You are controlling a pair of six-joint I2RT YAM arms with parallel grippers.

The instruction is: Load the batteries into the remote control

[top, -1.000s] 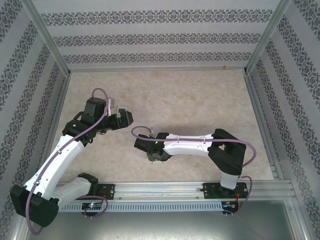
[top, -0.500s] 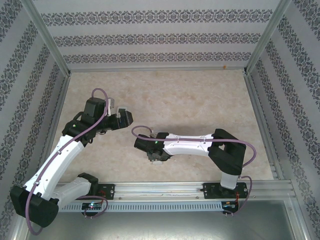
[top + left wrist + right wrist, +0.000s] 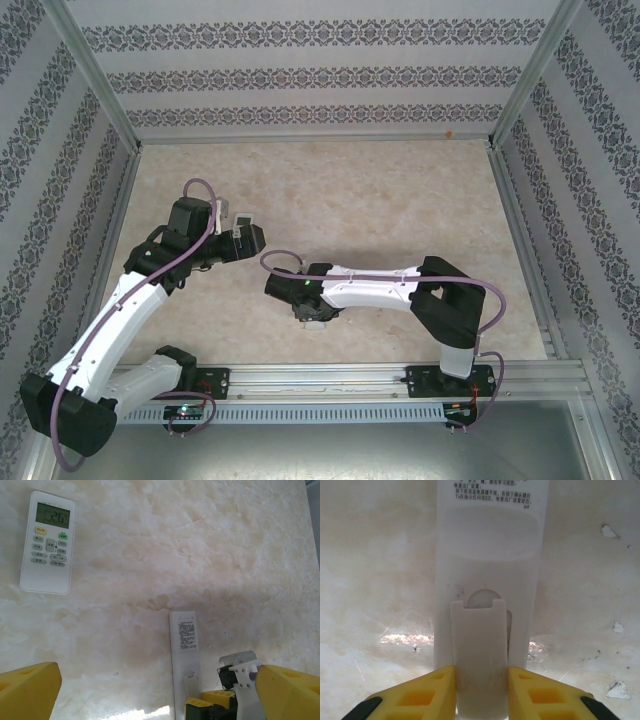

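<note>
Near the arms, the right gripper [image 3: 481, 695] pinches the cover [image 3: 480, 645] between narrowed fingers at the end of the remote [image 3: 487, 540]. The remote lies back-up on the table [image 3: 370, 555], and the grip looks meant to slide the cover along its bay. Beyond, the left gripper [image 3: 157, 680] hangs wide open and empty, with bare tabletop running past a second remote [image 3: 48, 541] towards the walls [image 3: 320, 80].

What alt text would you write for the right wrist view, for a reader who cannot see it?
The right gripper clasps a white battery cover by its sides between yellow fingers, over the lower back of the long white remote control. The remote lies face down on a pale marbled table, printed text on its back.
</note>
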